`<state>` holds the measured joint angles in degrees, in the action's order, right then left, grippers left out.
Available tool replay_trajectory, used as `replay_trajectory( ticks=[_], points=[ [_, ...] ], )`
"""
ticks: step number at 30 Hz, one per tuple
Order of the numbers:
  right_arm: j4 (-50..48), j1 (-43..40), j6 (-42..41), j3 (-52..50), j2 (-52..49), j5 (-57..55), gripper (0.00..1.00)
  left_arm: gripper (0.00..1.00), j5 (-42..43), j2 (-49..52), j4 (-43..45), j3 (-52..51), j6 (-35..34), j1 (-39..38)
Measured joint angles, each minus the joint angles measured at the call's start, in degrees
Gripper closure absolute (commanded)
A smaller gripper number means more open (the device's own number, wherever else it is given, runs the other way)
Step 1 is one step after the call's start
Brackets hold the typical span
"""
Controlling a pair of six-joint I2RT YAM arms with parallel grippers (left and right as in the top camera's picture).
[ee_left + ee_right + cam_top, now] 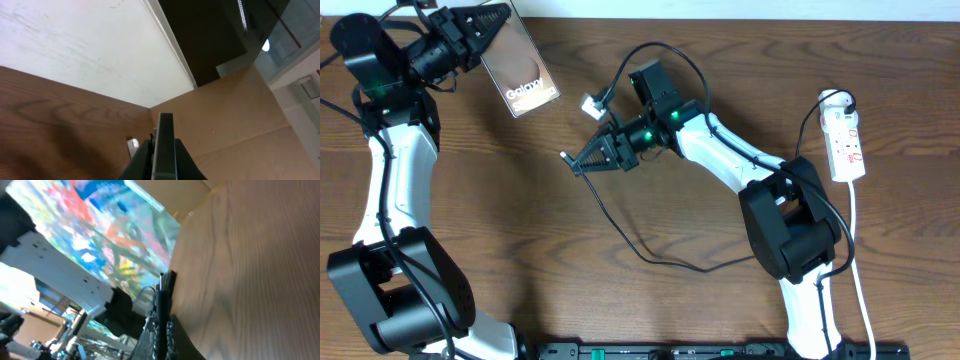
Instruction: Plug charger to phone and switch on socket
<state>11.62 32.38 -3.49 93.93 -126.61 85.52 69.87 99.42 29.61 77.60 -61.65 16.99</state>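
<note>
My left gripper (498, 22) is shut on the top edge of the phone (522, 68), a brown slab with white "Galaxy" lettering, held tilted above the table's far left. In the left wrist view the phone's thin edge (164, 145) stands between the jaws (164, 150). My right gripper (575, 160) is shut on the charger's black plug tip (566, 155) at mid-table; its thin black cable (650, 250) loops over the table. In the right wrist view the plug (164, 287) sticks out past the jaws (161, 315). The white socket (844, 140) lies at the far right.
A small white camera is mounted behind the right gripper. The socket's white lead (856, 260) runs down the right side to the front edge. The wooden table (520, 220) spans the view.
</note>
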Motion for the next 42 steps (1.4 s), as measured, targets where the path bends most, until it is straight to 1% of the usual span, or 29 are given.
replay_trajectory(
  ticks=[3,7,10,14,20,25,30,42],
  points=[
    [-7.0,0.0,-6.6,-0.1,0.0,0.9,0.99,0.93,-0.4,0.0,0.0,0.0,0.0,0.0],
    [-17.9,0.0,-19.3,-0.2,0.0,-0.1,0.99,0.92,-1.2,0.0,0.0,0.0,0.0,0.0],
    [-23.9,0.0,-27.0,-0.2,0.0,-0.9,0.99,0.93,-1.4,0.0,0.0,0.0,0.0,0.0],
    [-31.8,0.0,-35.1,-0.2,0.0,-1.8,0.99,0.93,-2.1,0.0,0.0,0.0,0.0,0.0],
    [-40.8,0.0,-44.1,-0.2,0.0,-2.8,0.99,0.93,-3.5,0.0,0.0,0.0,0.0,0.0],
    [-45.1,0.0,-48.7,-0.2,0.0,-3.3,0.99,0.93,-4.3,0.0,0.0,0.0,0.0,0.0],
    [-47.8,0.0,-51.7,-0.2,0.0,-4.0,0.99,0.93,-4.9,0.0,0.0,0.0,0.0,0.0],
    [-52.0,-1.7,-56.4,-0.2,0.0,-5.7,0.99,0.92,-5.6,0.0,0.0,0.0,0.0,0.0]
  ],
)
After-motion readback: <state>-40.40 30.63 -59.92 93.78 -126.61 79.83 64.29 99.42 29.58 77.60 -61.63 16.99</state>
